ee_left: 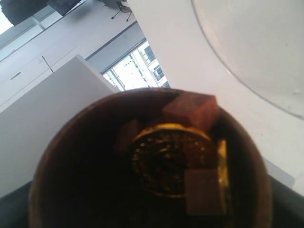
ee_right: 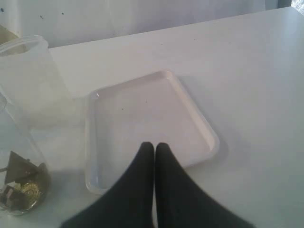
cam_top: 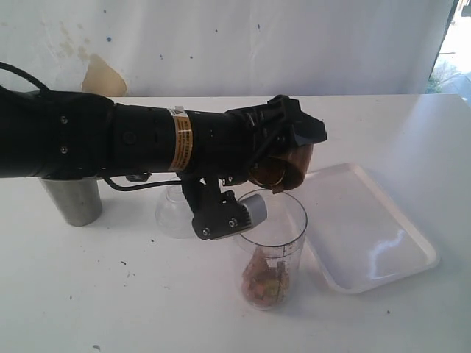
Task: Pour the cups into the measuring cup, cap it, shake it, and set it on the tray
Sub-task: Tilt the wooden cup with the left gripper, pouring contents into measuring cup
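Note:
My left gripper [cam_top: 285, 158] is shut on the brown wooden cup [cam_top: 296, 169], which is tipped mouth-down over the rim of the clear measuring cup [cam_top: 271, 246]. The left wrist view looks into the wooden cup [ee_left: 71, 180]: a gold coin [ee_left: 166, 159] and brown cubes [ee_left: 192, 110] lie near its mouth. More small pieces [cam_top: 266, 283] sit at the measuring cup's bottom. The steel tumbler [cam_top: 73, 200] stands upright at the far left, partly behind my arm. My right gripper [ee_right: 154, 145] is shut and empty in front of the white tray [ee_right: 147, 114], with the measuring cup [ee_right: 19, 156] beside it.
A frosted cup [cam_top: 171, 215] stands behind the left arm, between the tumbler and the measuring cup. The tray [cam_top: 368, 220] lies just right of the measuring cup, with nothing on it. A white wall runs behind the table.

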Robot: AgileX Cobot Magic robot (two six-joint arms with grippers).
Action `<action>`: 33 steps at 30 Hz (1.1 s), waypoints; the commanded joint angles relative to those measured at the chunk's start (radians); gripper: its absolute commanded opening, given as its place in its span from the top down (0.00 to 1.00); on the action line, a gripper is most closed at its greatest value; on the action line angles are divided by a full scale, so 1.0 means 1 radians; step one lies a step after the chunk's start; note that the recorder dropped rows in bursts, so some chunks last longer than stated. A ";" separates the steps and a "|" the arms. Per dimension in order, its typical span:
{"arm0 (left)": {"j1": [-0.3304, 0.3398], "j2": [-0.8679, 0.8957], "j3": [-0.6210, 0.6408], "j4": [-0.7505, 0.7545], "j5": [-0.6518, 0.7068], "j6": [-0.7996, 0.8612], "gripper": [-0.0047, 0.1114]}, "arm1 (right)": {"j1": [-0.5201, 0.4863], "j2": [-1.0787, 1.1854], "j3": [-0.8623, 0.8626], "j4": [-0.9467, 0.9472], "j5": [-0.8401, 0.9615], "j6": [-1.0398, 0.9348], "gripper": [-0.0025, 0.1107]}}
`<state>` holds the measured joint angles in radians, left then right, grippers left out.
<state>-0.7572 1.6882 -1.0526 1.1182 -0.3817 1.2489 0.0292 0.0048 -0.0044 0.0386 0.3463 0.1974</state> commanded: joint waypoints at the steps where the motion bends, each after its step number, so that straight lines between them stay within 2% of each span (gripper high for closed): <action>1: -0.005 -0.003 -0.009 -0.006 -0.019 0.064 0.96 | -0.008 -0.005 0.004 -0.006 -0.002 0.000 0.98; 5: -0.006 -0.003 -0.007 0.004 -0.023 0.188 0.96 | -0.008 -0.005 0.004 -0.006 -0.002 0.000 0.98; 13: -0.006 -0.003 -0.007 0.004 -0.061 0.181 0.96 | -0.008 -0.005 0.004 -0.006 -0.002 0.000 0.98; 30: -0.006 -0.003 -0.007 0.004 -0.052 0.157 0.96 | -0.008 -0.005 0.004 -0.006 -0.002 0.000 0.98; 33: -0.006 -0.003 -0.007 -0.001 -0.067 0.034 0.96 | -0.008 -0.005 0.004 -0.006 -0.002 0.000 0.98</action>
<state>-0.7587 1.6882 -1.0526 1.1302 -0.4261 1.3832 0.0292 0.0048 -0.0044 0.0386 0.3463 0.1974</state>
